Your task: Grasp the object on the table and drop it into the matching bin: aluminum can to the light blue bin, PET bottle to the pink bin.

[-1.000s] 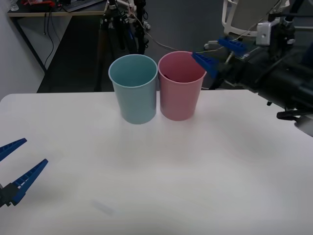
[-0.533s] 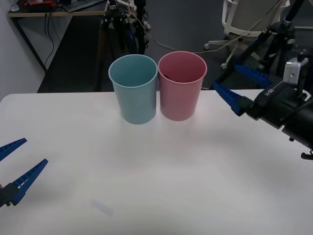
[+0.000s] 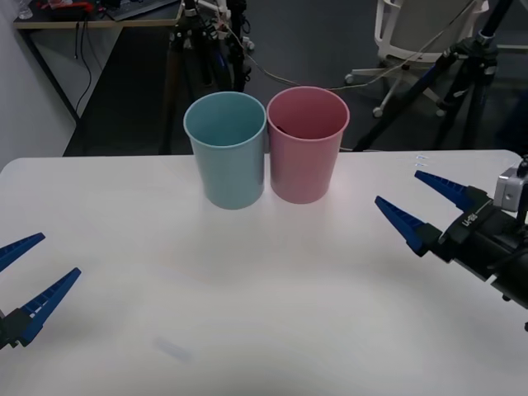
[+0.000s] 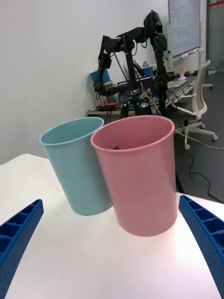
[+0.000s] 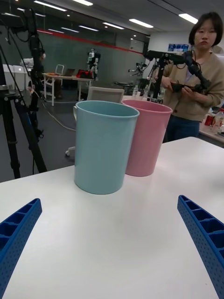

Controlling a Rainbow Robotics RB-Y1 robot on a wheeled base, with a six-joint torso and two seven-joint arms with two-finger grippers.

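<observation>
Right gripper [image 3: 422,212] withdrawn from pink bin [image 3: 307,145] | jaws wide, empty | left gripper [image 3: 29,276] same

The front view looks down over the surface [image 3: 247,289]; both low wrist views share the pink bin [image 4: 137,182] and light blue bin [image 5: 102,145].

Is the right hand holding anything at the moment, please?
No, the right hand is open and empty, hovering over the white table to the right of the pink bin.

light blue bin [image 3: 225,148] on table [image 3: 264,313], far side | pink bin [image 3: 307,143] touching its right side
</observation>
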